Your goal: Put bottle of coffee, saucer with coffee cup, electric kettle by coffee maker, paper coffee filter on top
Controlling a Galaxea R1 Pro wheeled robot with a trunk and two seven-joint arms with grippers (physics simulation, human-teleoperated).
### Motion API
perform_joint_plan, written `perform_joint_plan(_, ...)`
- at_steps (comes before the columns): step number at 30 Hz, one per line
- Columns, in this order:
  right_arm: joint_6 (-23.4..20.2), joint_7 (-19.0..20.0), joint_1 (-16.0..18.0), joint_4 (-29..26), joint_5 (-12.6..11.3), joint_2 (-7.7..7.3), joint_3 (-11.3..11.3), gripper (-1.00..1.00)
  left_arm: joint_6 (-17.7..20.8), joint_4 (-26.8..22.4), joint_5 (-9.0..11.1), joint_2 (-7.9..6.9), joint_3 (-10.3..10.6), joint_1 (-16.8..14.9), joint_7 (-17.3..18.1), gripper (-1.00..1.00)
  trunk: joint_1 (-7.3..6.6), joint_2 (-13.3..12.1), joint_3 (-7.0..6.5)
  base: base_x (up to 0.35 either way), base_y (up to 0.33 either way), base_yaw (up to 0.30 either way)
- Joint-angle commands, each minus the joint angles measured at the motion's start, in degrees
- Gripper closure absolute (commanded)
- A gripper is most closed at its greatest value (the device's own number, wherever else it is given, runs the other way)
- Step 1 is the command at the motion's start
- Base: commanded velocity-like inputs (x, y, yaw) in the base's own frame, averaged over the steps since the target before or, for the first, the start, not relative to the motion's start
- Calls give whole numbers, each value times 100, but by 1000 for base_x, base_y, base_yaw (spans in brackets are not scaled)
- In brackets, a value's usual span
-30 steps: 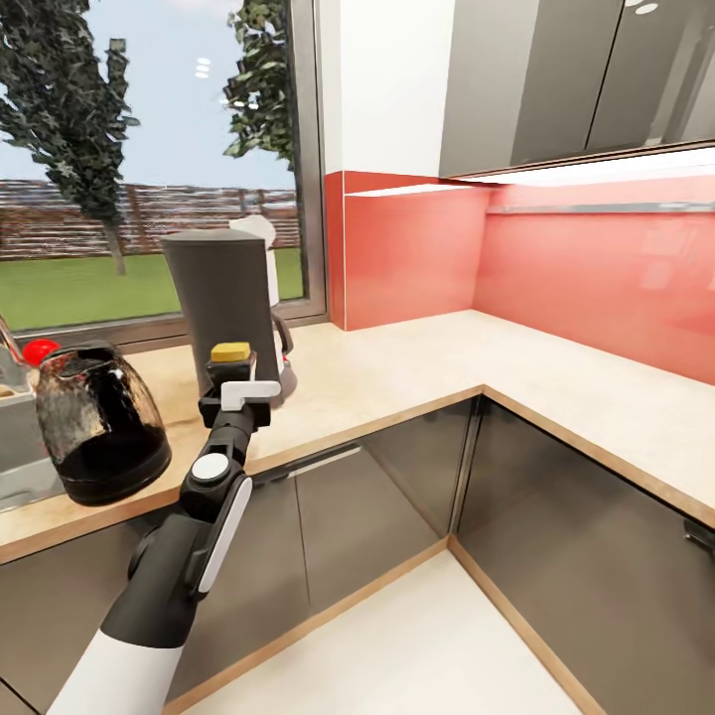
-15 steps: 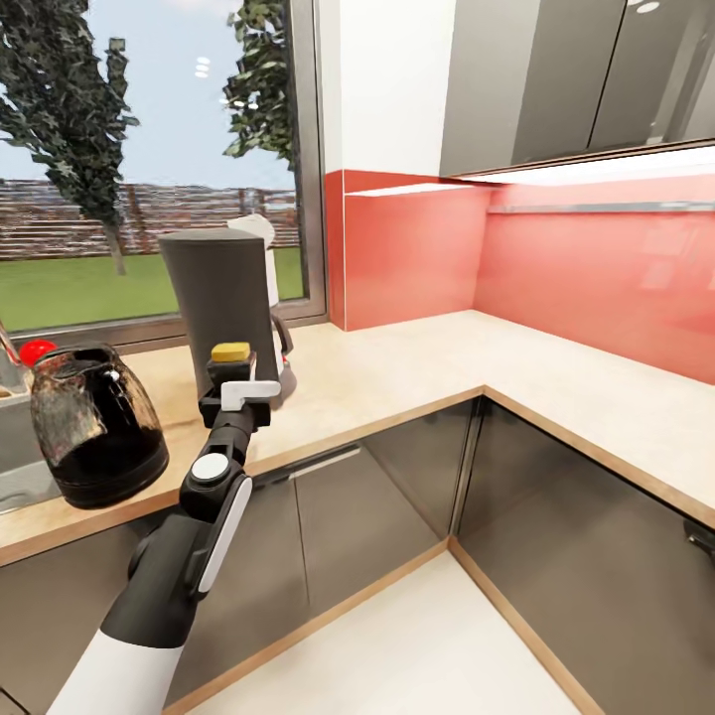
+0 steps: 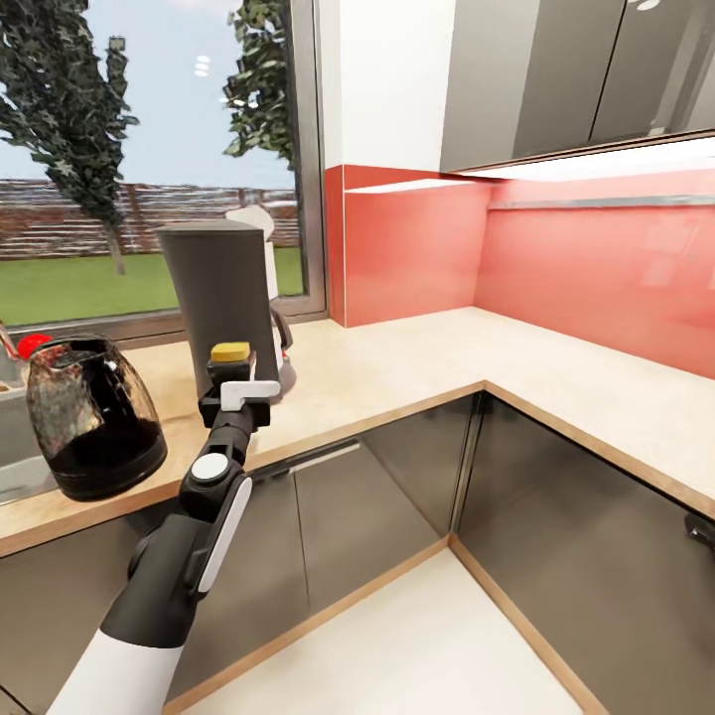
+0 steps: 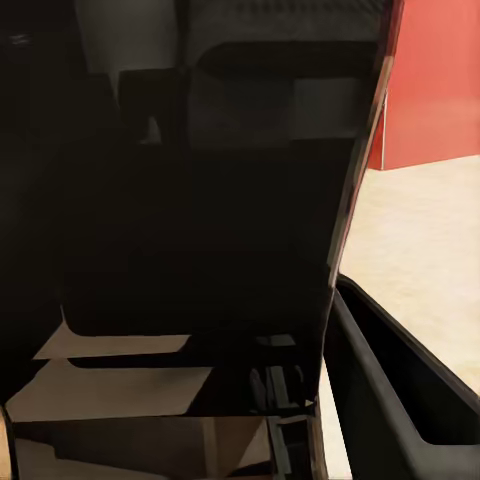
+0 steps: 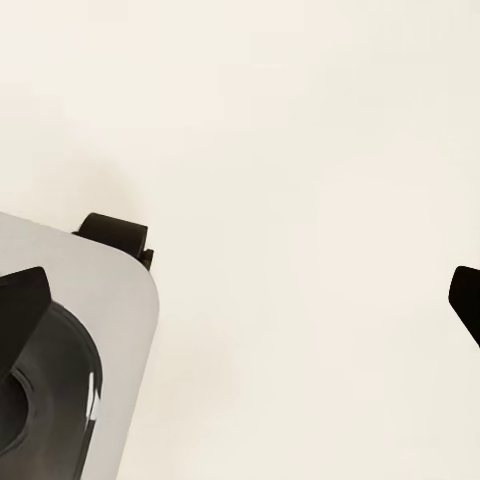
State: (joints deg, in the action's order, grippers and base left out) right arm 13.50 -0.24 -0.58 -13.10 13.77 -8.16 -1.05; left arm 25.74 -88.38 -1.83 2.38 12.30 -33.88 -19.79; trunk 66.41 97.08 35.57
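So the coffee maker (image 3: 223,298) sits on the tabletop (image 3: 417,367) by the window, tall dark tapered body, and the electric kettle (image 3: 89,417) is a bit to its left near the tabletop edge, glossy dark glass-looking thing; there's a white object (image 3: 253,223) poking up behind the coffee maker, can't tell what it is.

Left end effector (image 3: 230,359) is held out right in front of the coffee maker's lower part, yellow cap on top; from the head view I can't tell how far apart its fingers are or whether it's got anything. In the left wrist view the coffee maker (image 4: 200,200) looms very close and dark, with one finger (image 4: 400,380) showing at the side, so no clean read there either; the right end effector (image 5: 240,290) has its finger tips wide apart over plain floor (image 5: 300,150), holding nothing.

Handling guess: the kettle looks rigid, smooth and slippery on the belly, probably heavy-ish if it's full, and breakable if knocked; I'd go for the handle or the top rim, not the round body. The coffee maker seems top-heavy, so bumping it while working nearby could tip it; it's meant to stay put anyway.
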Motion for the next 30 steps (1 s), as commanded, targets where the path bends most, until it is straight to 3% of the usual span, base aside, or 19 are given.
perform_joint_plan(1,4,-3,-4,-10,20,-2,-9,-100,45,-7,-37,0,11,-5,-16,100,1,4,5,0,0,0)
perform_joint_plan(20,4,6,-4,-10,20,-10,-12,-100,45,-13,-29,0,9,-5,-20,100,176,325,149,0,0,0)
perform_joint_plan(26,9,6,-4,-9,20,-10,-14,-100,45,-13,-28,0,9,-5,-17,100,176,325,149,0,0,0)
perform_joint_plan(30,12,6,-4,-12,20,-10,-16,-100,45,-13,-29,0,4,-5,-18,100,264,485,220,0,0,0)
